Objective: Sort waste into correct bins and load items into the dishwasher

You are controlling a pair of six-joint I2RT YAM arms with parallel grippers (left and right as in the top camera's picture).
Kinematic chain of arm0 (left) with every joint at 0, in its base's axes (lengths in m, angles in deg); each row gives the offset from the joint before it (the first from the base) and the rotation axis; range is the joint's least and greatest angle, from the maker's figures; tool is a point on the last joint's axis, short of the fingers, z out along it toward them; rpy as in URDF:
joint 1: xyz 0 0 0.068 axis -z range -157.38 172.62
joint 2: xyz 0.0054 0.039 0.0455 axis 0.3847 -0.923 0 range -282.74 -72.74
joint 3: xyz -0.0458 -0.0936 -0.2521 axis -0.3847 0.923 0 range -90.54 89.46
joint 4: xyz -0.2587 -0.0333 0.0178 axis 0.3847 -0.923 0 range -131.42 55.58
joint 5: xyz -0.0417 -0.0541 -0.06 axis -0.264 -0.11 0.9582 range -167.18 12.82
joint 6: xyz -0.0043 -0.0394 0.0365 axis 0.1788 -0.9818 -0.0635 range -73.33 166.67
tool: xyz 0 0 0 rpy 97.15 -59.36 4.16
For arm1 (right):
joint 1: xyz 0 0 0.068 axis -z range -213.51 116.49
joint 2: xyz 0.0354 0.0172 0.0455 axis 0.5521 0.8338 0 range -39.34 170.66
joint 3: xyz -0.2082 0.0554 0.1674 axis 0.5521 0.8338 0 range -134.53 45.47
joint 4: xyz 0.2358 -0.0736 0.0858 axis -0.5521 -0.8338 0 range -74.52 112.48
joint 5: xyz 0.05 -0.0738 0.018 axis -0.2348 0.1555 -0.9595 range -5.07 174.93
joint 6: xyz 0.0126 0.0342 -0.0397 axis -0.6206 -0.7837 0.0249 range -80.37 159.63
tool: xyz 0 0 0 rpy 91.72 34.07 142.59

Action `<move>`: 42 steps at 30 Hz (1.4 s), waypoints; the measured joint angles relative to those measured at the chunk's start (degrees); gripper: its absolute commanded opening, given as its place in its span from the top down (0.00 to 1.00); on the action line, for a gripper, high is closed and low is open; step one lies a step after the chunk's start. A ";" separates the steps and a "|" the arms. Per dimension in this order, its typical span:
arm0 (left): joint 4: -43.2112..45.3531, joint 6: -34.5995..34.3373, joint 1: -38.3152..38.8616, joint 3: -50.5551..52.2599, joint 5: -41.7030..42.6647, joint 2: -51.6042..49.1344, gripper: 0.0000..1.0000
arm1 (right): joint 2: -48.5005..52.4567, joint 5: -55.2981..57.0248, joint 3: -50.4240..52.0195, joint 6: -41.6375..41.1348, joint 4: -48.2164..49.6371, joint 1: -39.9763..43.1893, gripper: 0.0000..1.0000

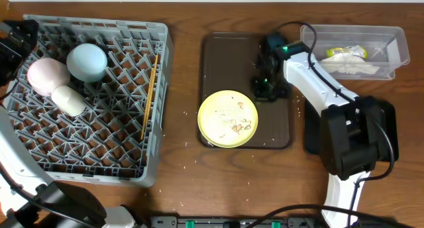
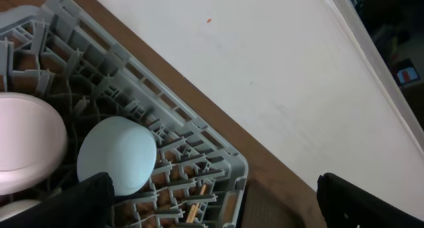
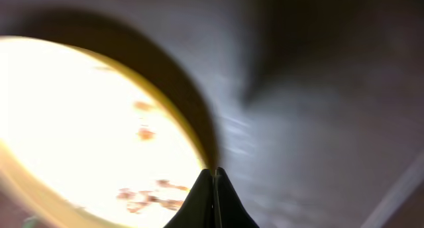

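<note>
A strip of table (image 1: pixel 184 89) separates dish rack (image 1: pixel 99 142) from serving tray (image 1: pixel 222 62); right arm (image 1: pixel 311 79) overhangs the tray's edge

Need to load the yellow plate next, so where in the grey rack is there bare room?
The rack is bare across its middle and front, between the white cup and the chopsticks by its right wall. Its back left corner is crowded: pink bowl, blue bowl and cup sit close together.

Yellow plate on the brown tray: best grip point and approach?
Likely pinch the yellow plate by its rim nearest the right hand, approaching from that side. It lies flat on the brown tray, so only the rim offers purchase; crumbs mean keep it level.
</note>
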 measured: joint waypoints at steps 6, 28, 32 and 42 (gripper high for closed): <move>0.00 0.00 0.00 0.00 0.00 0.00 0.02 | 0.00 0.33 -0.85 1.14 0.33 -3.30 0.99; -0.46 0.00 0.00 0.00 0.00 0.00 0.02 | 3.21 7.93 -0.85 -2.84 -0.87 -6.05 0.99; -0.46 0.00 0.00 0.00 0.00 0.00 0.02 | 3.21 10.32 -0.85 -4.24 -1.60 -5.88 0.99; -0.46 0.00 0.00 0.00 0.00 0.00 0.02 | 3.21 16.02 -0.85 -5.84 -4.33 -1.49 0.99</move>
